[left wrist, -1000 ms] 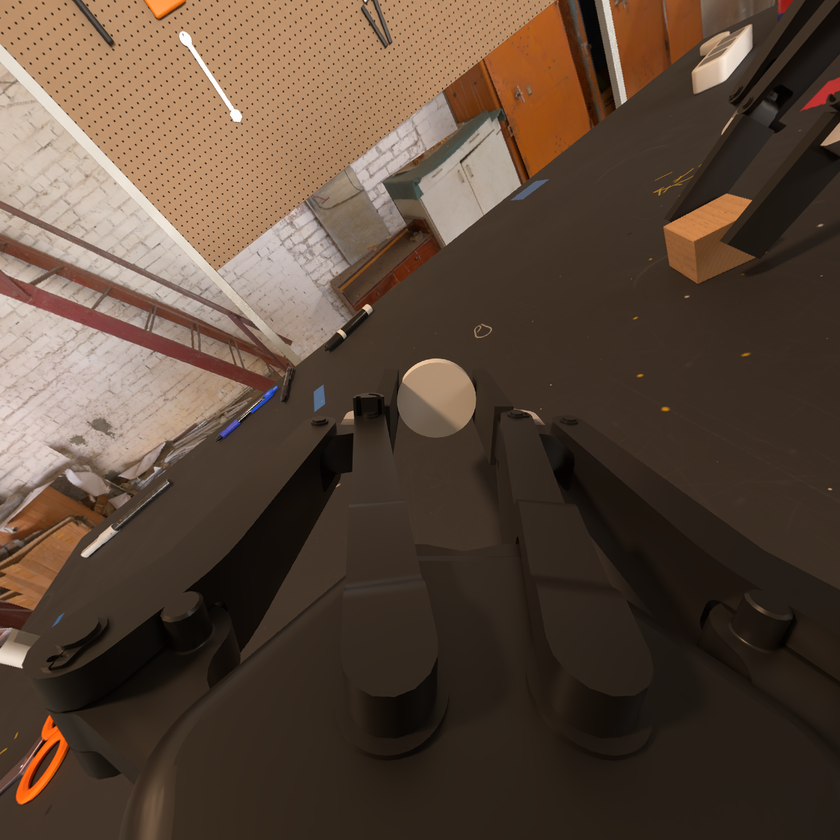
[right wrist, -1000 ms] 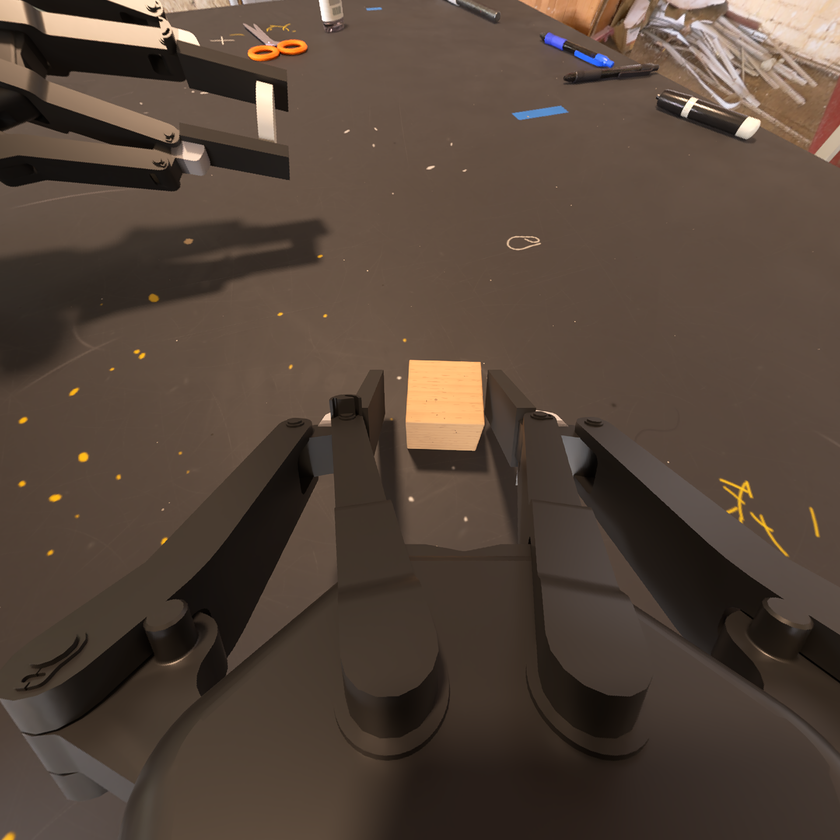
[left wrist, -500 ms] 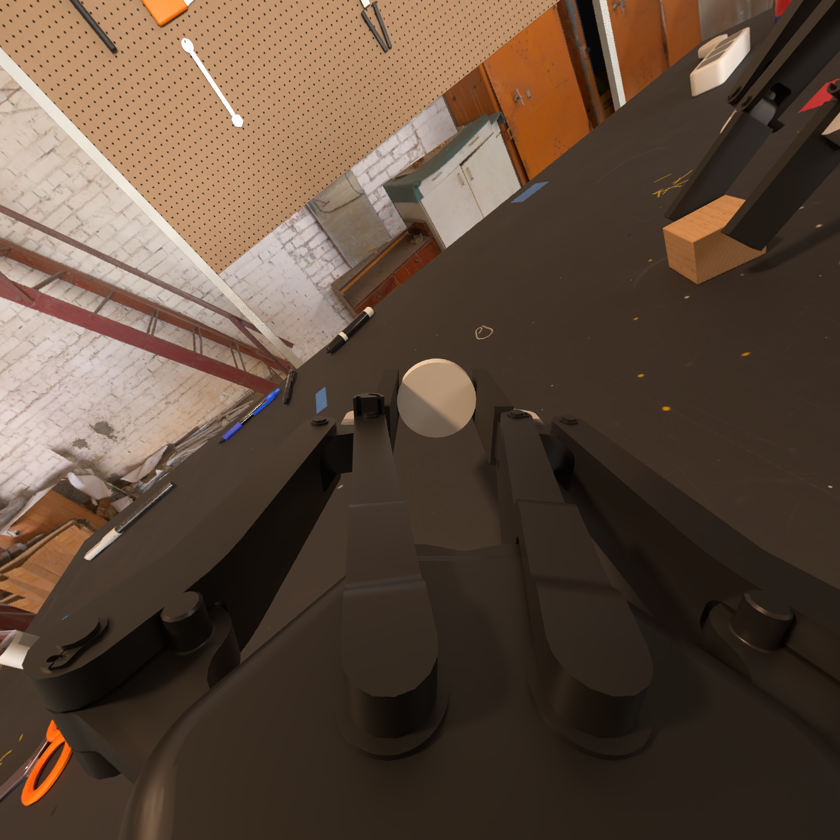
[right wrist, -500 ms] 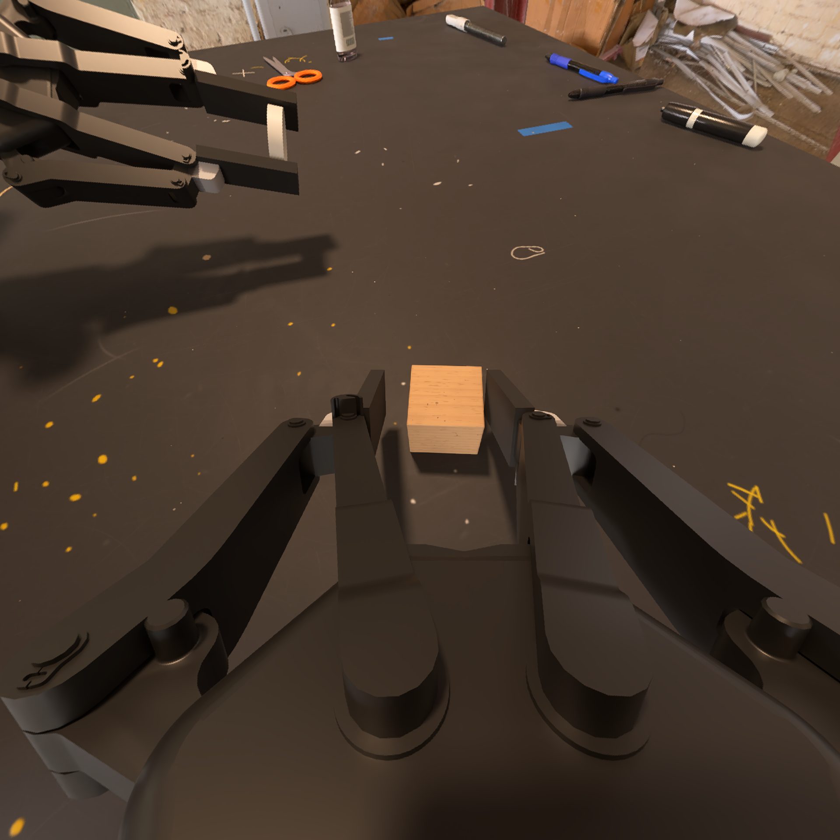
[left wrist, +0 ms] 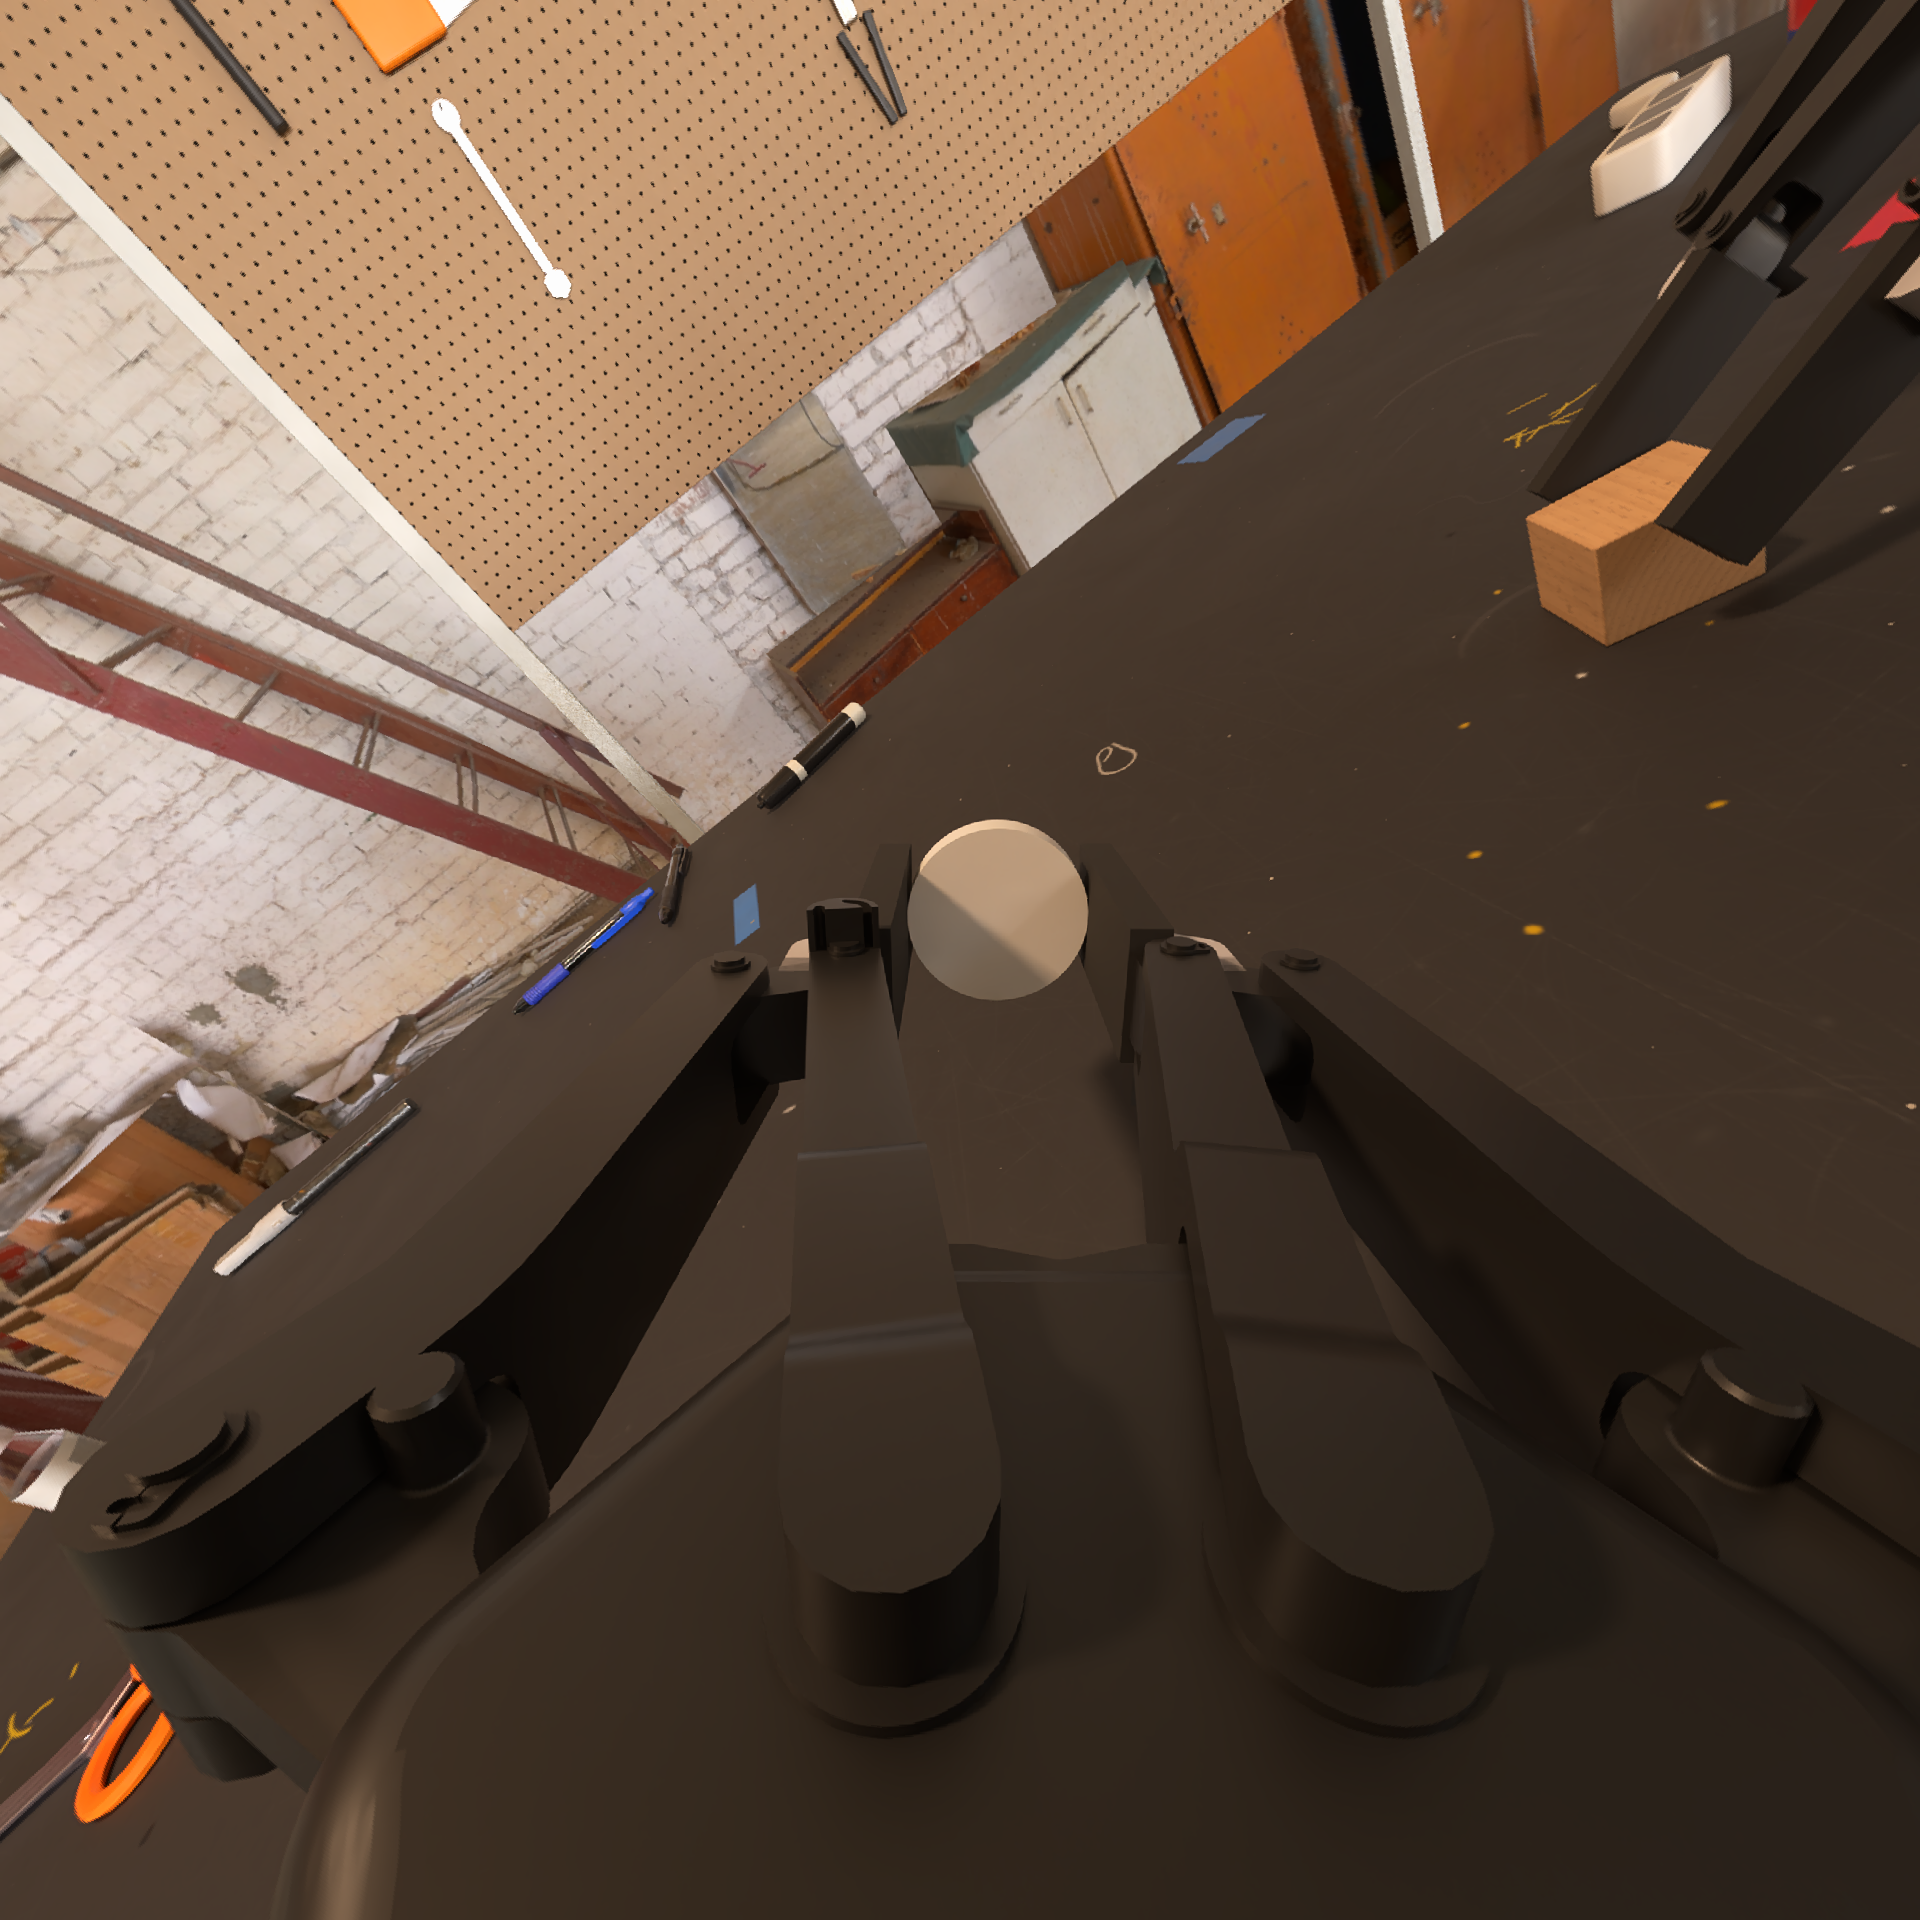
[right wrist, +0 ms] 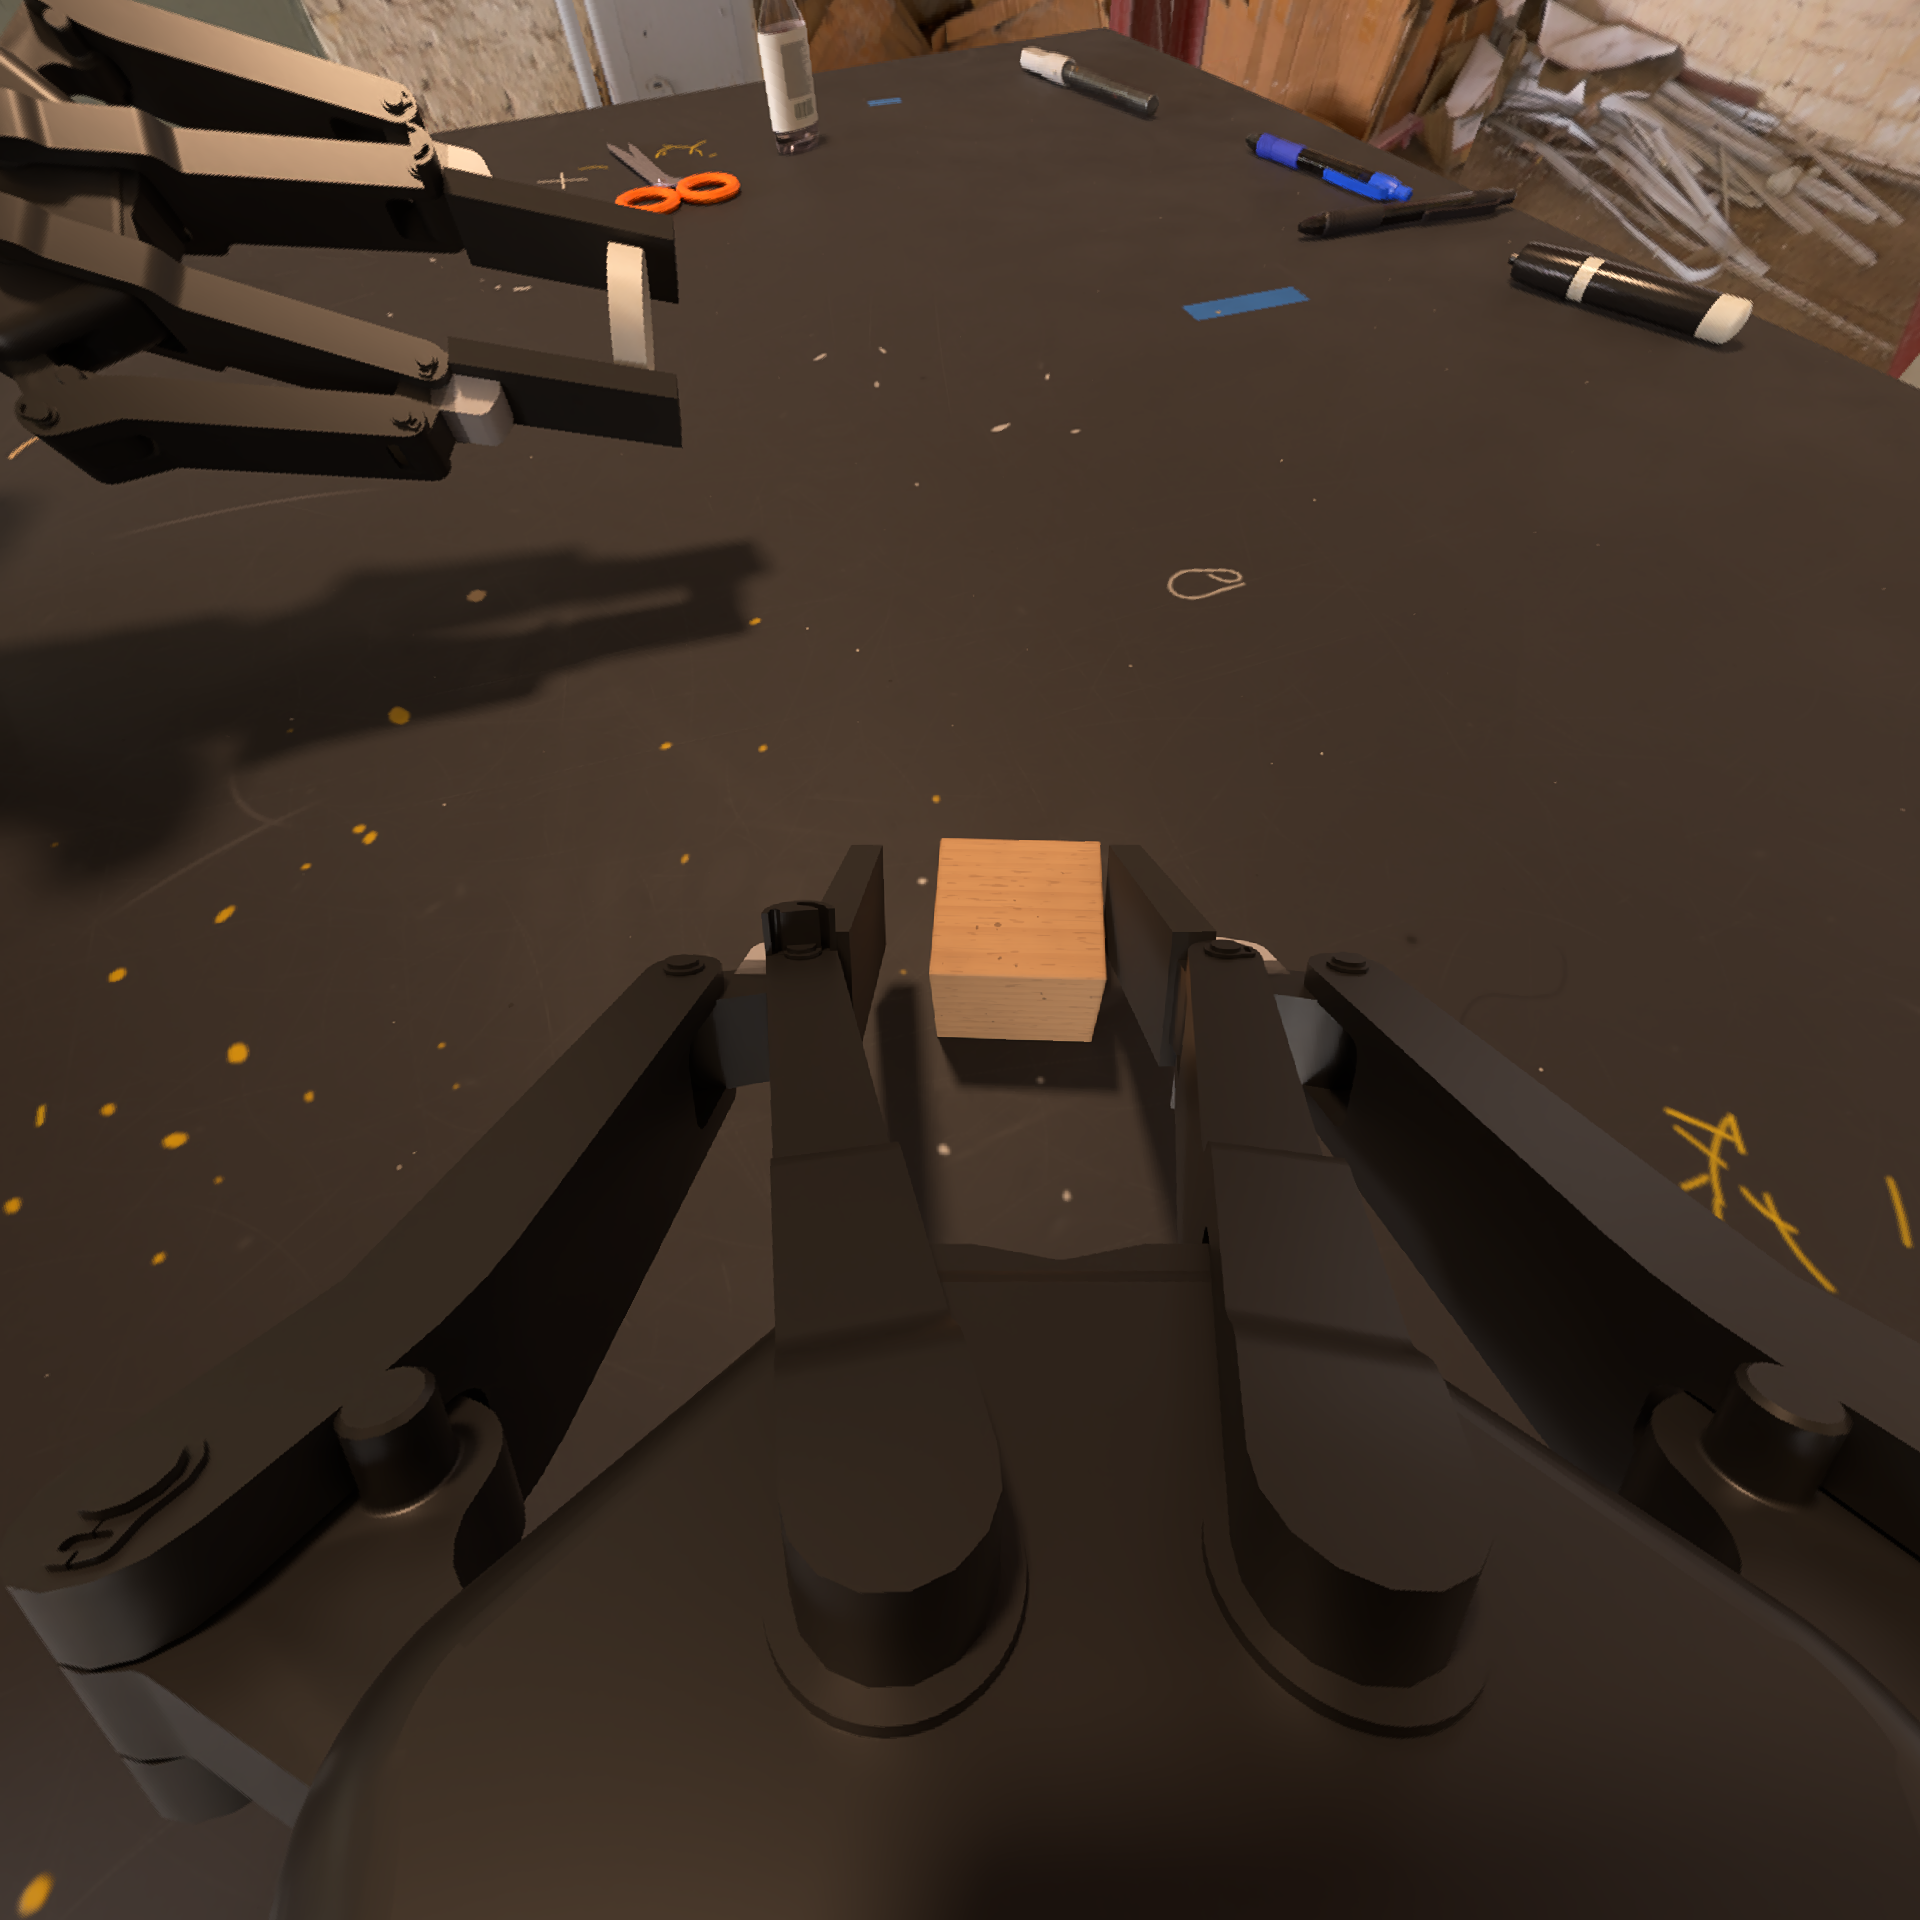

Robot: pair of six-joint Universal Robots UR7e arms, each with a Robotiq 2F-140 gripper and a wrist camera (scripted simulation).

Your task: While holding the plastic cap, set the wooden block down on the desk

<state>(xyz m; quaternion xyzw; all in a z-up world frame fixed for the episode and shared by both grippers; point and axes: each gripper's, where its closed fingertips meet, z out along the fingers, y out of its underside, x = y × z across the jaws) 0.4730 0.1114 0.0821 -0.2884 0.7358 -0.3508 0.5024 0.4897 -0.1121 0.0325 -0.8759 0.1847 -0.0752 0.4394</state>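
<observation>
- My left gripper [left wrist: 997,914] is clamped on the plastic cap [left wrist: 997,909], a pale round disc pinched edge-on between the two pads, flat face toward the wrist cam.
- From the right wrist cam that same left gripper [right wrist: 644,322] sits up at about 10 o'clock, hanging above the desk [right wrist: 1351,727] with its shadow on the surface underneath, and the cap [right wrist: 629,307] shows as a thin pale strip between the fingers.
- My right gripper [right wrist: 1013,935] is parted around the wooden block [right wrist: 1016,935]. There's a clear gap on the left pad side; the right pad is very close, and I honestly can't tell if it's touching.
- The block is sitting flat on the desk, square between the fingers, with a shadow tight against its near edge.
- In the left wrist cam the block [left wrist: 1631,545] is out at 2 o'clock, resting on the desk, with the right gripper's dark fingers [left wrist: 1756,457] angled down on either side of it.
- Other stuff on the desk from the right cam: orange scissors [right wrist: 681,187] at 11 o'clock, a small bottle [right wrist: 787,73] near 12, a blue pen [right wrist: 1330,166] and a black marker [right wrist: 1631,291] around 1 o'clock, and a strip of blue tape [right wrist: 1245,302] just inboard of them.
- Pegboard [left wrist: 623,260] with a white wrench [left wrist: 502,197] hangs behind the desk in the left cam.
</observation>
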